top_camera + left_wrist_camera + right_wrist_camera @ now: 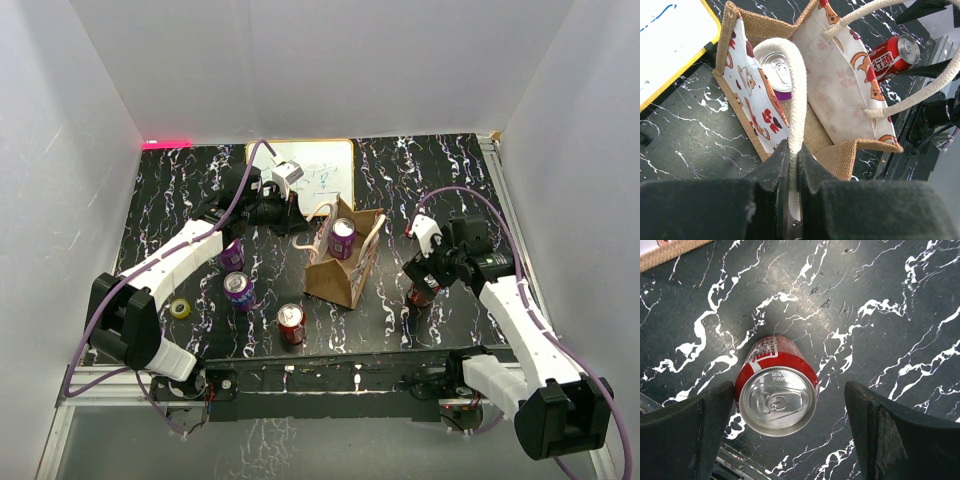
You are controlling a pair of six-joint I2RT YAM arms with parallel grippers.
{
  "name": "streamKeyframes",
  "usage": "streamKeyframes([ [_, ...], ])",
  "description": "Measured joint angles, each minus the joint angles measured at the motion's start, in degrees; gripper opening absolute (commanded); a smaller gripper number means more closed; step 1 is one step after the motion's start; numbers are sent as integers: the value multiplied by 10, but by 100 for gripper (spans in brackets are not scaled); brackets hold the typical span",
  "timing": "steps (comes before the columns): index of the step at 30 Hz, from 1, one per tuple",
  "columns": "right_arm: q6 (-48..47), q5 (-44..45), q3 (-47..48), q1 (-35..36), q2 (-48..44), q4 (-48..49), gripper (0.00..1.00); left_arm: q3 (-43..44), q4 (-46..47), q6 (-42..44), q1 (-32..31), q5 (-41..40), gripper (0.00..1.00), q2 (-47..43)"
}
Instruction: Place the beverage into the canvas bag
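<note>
The canvas bag (335, 280) stands open mid-table, and a purple can (342, 238) stands upright inside it. In the left wrist view that can's silver top (776, 67) shows between the patterned walls of the bag (840, 100). My left gripper (794, 165) is shut on one cream loop handle (799, 85) and holds it up at the bag's far-left side. A red beverage can (777, 400) stands upright on the table to the right of the bag. My right gripper (789, 390) is open around it, with the can close to the left finger (705, 425) and a gap to the right finger.
A yellow-framed whiteboard (310, 175) lies behind the bag. Two purple cans (232, 255) (238, 290) and a red can (291, 322) stand left of the bag, near a yellow tape roll (181, 308). The table's metal rail (330, 375) runs along the near edge.
</note>
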Motion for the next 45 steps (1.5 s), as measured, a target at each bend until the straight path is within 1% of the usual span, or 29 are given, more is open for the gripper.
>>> streamKeyframes([
  [4, -10, 1, -9, 0, 22, 1, 88, 0, 0, 0, 0, 0, 0, 0],
  [9, -20, -1, -17, 0, 38, 2, 77, 0, 0, 2, 0, 0, 0, 0],
  [13, -28, -2, -20, 0, 43, 2, 62, 0, 0, 2, 0, 0, 0, 0],
  [17, -29, -6, -20, 0, 42, 2, 50, 0, 0, 2, 0, 0, 0, 0],
  [18, -28, -8, -20, 0, 42, 0, 43, 0, 0, 2, 0, 0, 0, 0],
  [20, -27, -11, -17, 0, 41, -4, 27, 0, 0, 2, 0, 0, 0, 0],
  [25, -8, -27, 32, 0, 37, -27, 10, 0, 0, 2, 0, 0, 0, 0],
  [26, -4, -30, 45, 0, 35, -28, 8, 0, 0, 2, 0, 0, 0, 0],
  [35, 30, -69, 191, 0, 41, -18, 8, 0, 0, 2, 0, 0, 0, 0],
  [41, 50, -73, 275, 11, 87, 24, 8, 0, 0, 1, 0, 0, 0, 0],
  [45, 61, -61, 322, 35, 134, 49, 8, 1, 0, -1, 0, 0, 0, 4],
])
